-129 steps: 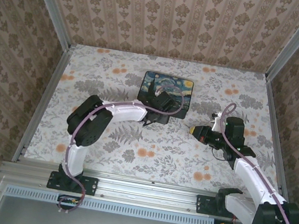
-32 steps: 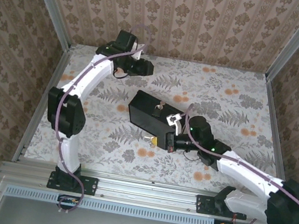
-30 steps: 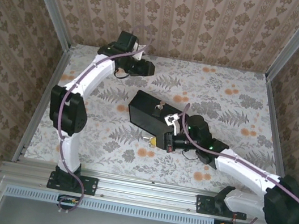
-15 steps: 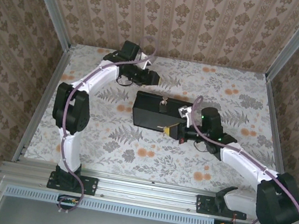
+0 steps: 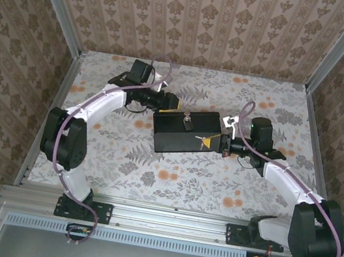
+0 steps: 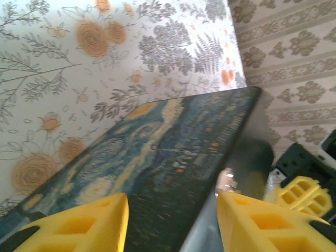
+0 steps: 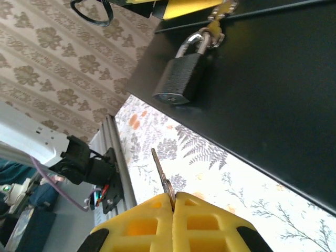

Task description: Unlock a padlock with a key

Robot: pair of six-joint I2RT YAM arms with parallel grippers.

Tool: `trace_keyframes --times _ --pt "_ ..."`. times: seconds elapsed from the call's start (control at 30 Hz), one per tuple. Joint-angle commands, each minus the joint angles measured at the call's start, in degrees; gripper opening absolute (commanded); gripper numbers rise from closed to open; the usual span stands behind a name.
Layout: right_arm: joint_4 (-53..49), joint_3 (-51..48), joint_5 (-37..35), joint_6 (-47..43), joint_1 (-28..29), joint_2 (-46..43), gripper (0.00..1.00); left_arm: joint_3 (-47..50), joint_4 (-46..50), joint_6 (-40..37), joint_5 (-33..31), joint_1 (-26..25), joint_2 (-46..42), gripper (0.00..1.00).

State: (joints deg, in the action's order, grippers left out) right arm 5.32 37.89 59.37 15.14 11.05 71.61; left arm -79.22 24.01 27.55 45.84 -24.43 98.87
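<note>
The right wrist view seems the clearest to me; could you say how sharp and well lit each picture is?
Right wrist view: the padlock and key are sharp, the right end effector pinching the key slightly soft. Left wrist view: the painted box is soft, the yellow pads blurred. Top external view: even light, faint shadows, no glare.
</note>
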Motion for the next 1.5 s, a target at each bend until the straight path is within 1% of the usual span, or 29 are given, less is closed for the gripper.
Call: trace_keyframes --times 0.0,0.17,0.23,0.3,0.37,0.43,0.47,0.5,0.53,0.6,0.67,0.73,0.77,0.8,0.87,0.93,0.97,1.0,1.1,1.2,1.3,1.47 --pt "4.4 0.2 4.8 0.3 -1.2 -0.2 0.00 2.5 -3.6 4.5 1.9 -0.6 -3.0 0.50" --pt "3.2 3.1 7.5 0.5 -2.4 1.5 0.00 6.6 -5.4 7.8 1.3 -1.3 -6.2 0.50" --pt "2.0 4.0 6.6 1.7 -2.4 1.6 0.00 6.7 -4.0 5.9 -0.4 -1.2 -7.7 0.50" --pt "2.0 4.3 4.8 5.7 -2.4 1.6 0.00 3.2 2.8 -2.5 -4.0 -0.8 -8.6 0.51" --pt "2.9 3.9 2.5 11.3 -2.4 1.5 0.00 -3.0 11.0 -14.1 -11.3 -0.5 -8.4 0.52" --pt "5.8 2.7 1.5 17.4 -2.5 0.3 0.00 -8.0 15.4 -23.9 -13.8 -0.5 -7.9 0.53" --pt "5.8 2.3 0.3 19.2 -2.4 -0.9 0.00 -9.6 16.0 -28.2 -14.6 -0.6 -8.0 0.54" --pt "5.3 2.2 -0.5 20.5 -2.5 -1.8 0.00 -10.5 16.1 -32.2 -13.8 -0.6 -8.1 0.56" --pt "3.9 2.2 -2.2 22.3 -2.5 -3.1 0.00 -11.1 16.1 -36.9 -10.9 -0.5 -8.3 0.57" --pt "1.6 2.4 -4.5 25.5 -2.5 -4.3 0.00 -10.8 15.7 -47.9 -3.1 -0.8 -8.9 0.61" --pt "0.8 1.7 -5.7 29.1 -2.5 -4.7 0.00 -9.1 16.9 -62.0 5.7 -1.0 -9.2 0.65" --pt "1.0 0.8 -6.5 31.9 -2.5 -4.8 0.00 -9.8 21.6 -76.6 12.5 -1.2 -8.1 0.68" --pt "0.2 0.9 -7.2 32.5 -2.5 -4.9 0.00 -10.8 23.0 -80.3 13.1 -1.3 -7.2 0.70" --pt "-0.9 1.3 -8.0 32.7 -2.6 -5.0 0.00 -11.9 24.1 -82.4 14.0 -1.3 -6.2 0.71" --pt "-3.9 2.4 -9.7 32.0 -2.7 -5.5 0.00 -15.6 29.2 -88.2 16.5 -1.3 -3.1 0.72" --pt "-4.7 2.9 -10.4 31.6 -2.8 -6.4 0.00 -19.7 34.3 -92.2 16.9 -4.0 0.5 0.72" --pt "-5.3 3.2 -10.6 31.2 -2.8 -6.9 0.00 -21.6 37.7 -94.8 16.1 -5.3 2.3 0.72" --pt "-5.8 3.4 -10.8 30.9 -2.8 -7.2 0.00 -22.5 39.1 -96.0 15.5 -6.4 3.6 0.73" --pt "-7.7 3.4 -11.5 31.2 -3.0 -8.0 0.00 -22.6 38.6 -97.6 13.8 -8.9 6.1 0.73" --pt "-10.9 3.1 -11.9 33.1 -3.0 -8.4 0.00 -24.7 40.5 -99.0 12.9 -9.3 9.3 0.73" --pt "-13.2 2.2 -10.2 35.4 -2.9 -9.5 0.00 -26.9 43.1 -100.7 13.2 -9.7 11.8 0.73" --pt "-19.1 2.1 -8.4 34.2 -2.9 -12.4 0.00 -29.1 44.6 -102.0 11.4 -10.0 14.6 0.73"
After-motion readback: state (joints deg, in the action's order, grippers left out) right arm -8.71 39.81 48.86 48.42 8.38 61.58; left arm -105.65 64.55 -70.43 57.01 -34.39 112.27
